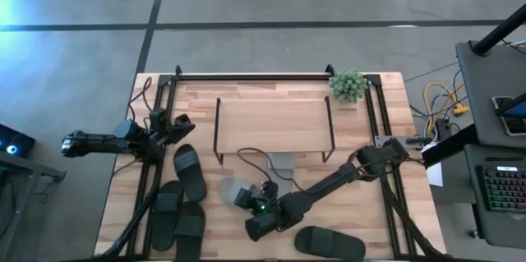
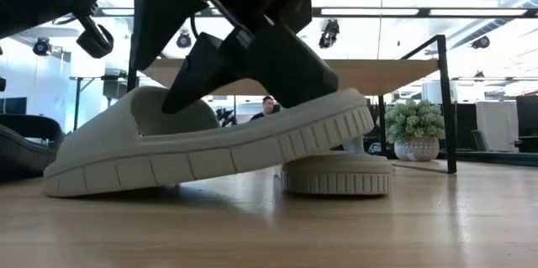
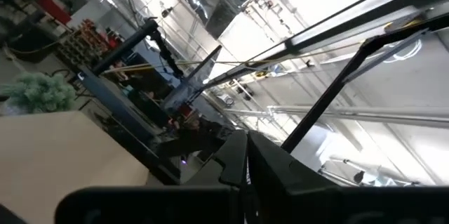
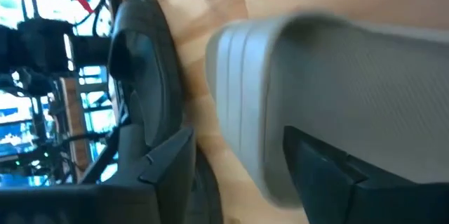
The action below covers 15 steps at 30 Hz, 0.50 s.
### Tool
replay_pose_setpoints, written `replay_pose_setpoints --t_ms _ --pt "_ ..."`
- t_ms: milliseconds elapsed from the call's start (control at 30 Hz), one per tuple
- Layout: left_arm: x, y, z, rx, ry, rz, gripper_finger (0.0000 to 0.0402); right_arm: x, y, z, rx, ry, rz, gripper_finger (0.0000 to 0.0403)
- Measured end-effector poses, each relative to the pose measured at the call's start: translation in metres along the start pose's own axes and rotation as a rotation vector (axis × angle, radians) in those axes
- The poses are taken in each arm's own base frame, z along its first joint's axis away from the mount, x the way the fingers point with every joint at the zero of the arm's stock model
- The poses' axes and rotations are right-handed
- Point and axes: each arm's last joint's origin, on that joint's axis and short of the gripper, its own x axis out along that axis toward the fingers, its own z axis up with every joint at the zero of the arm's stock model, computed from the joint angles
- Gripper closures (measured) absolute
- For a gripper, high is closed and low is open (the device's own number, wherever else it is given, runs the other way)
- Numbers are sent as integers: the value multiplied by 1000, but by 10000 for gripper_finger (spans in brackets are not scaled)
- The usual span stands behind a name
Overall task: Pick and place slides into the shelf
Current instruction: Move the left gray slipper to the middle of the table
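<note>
Grey slide (image 2: 210, 146) (ridged sole, tilted) between right gripper (image 1: 261, 206) fingers, spread apart

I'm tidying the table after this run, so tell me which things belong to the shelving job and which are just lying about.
Job:
- grey slides
- black slides
- shelf
- right pincer, at a grey slide

Lying about:
- potted plant
- keyboard

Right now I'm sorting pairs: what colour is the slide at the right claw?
Light grey slide, clearest in the low view.
</note>
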Motion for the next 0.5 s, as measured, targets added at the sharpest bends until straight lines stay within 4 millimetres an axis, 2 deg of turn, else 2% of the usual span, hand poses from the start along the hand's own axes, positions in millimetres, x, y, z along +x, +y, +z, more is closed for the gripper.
replay_pose_setpoints --t_ms 100,300,400,500 --pt "0 -2 1 -50 -9 -22 402 -4 -1 -3 -8 19 2 177" --pt "0 -2 2 -26 -22 -12 402 -12 2 -8 -44 24 26 170" --pt "2 -8 2 -38 100 -98 402 -19 12 -10 -111 8 68 170" --pt "9 -19 8 5 197 -93 402 -25 21 -12 -160 20 86 168"
